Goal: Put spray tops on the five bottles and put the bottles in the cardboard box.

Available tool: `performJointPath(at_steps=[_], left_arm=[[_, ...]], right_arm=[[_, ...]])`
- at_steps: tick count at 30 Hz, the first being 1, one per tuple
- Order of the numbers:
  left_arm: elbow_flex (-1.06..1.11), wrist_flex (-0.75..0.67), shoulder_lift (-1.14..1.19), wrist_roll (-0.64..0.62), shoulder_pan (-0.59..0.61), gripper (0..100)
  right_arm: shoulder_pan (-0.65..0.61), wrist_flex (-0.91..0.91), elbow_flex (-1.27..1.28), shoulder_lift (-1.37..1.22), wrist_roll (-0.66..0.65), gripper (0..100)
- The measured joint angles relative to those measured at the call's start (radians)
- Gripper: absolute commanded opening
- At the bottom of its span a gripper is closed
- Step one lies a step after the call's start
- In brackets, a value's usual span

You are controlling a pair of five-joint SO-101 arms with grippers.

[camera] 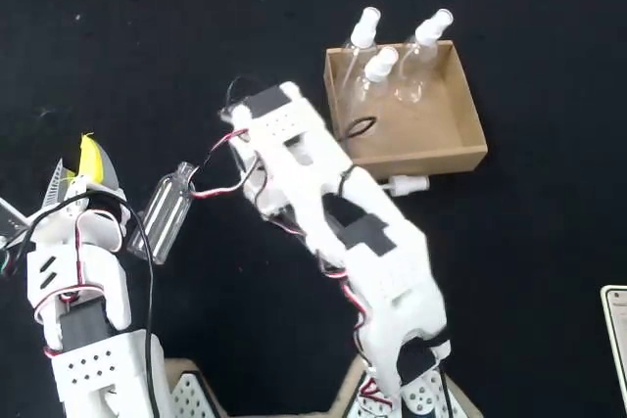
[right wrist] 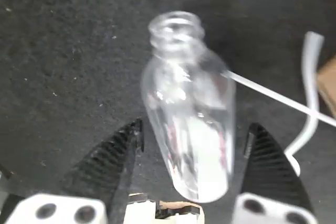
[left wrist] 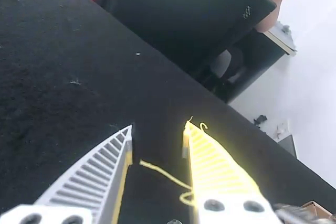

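Plainly, the right pincer (right wrist: 196, 126) stands wide open. An uncapped clear bottle (right wrist: 184, 93) lies between its black fingers, neck pointing out past the tips, and neither finger clearly presses it. The left pincer (left wrist: 158, 126) is released too, its white and yellow fingers parted over the black table (left wrist: 63, 77).

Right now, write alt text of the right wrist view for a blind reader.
A clear bottle, neck open with no spray top, lies on the black table between the open fingers of the right gripper, neck pointing away from it. A curved clear tube lies to one side.
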State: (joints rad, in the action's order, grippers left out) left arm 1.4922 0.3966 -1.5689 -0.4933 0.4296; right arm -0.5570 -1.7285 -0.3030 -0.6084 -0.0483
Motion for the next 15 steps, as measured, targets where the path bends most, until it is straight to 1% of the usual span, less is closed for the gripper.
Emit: performJointPath(at_steps=[6, 7, 11, 15], left_arm=[[0.0, 0.0, 0.0, 0.0, 0.0, 16], [0.0, 0.0, 0.0, 0.0, 0.0, 16], [0.0, 0.0, 0.0, 0.0, 0.0, 16], [0.0, 0.0, 0.0, 0.0, 0.0, 16]], right_arm=[[-0.012, 0.0, -0.006, -0.075, -0.015, 25.7], [-0.012, 0.0, -0.006, -0.081, -0.015, 24.3], [-0.012, 0.0, -0.023, -0.084, -0.018, 11.9], [-0.014, 0.0, -0.089, -0.075, -0.012, 14.2]])
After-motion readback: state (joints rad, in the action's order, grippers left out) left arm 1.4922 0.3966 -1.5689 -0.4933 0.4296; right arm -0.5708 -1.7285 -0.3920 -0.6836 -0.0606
